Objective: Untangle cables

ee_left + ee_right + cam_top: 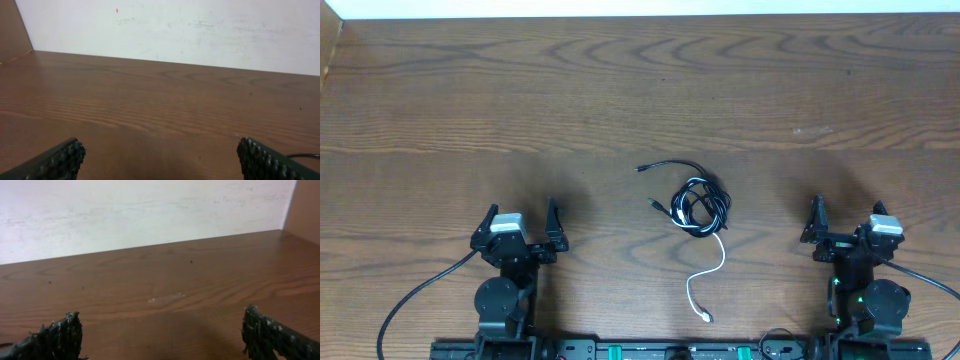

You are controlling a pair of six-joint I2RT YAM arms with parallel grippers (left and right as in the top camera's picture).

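Observation:
The cables lie in one tangled bundle at the table's middle: black loops knotted together. A black end runs out to the upper left. The white cable trails from the knot down toward the front edge. My left gripper is open and empty at the front left, well apart from the bundle. My right gripper is open and empty at the front right. In the left wrist view a thin black cable end shows at the far right. The right wrist view shows table, the wall behind it and a bit of black cable at the far left.
The wooden table stretches far back to a white wall. Thick black robot wires loop out beside the arm bases at the front edge. A pale scuff marks the wood ahead of the right gripper.

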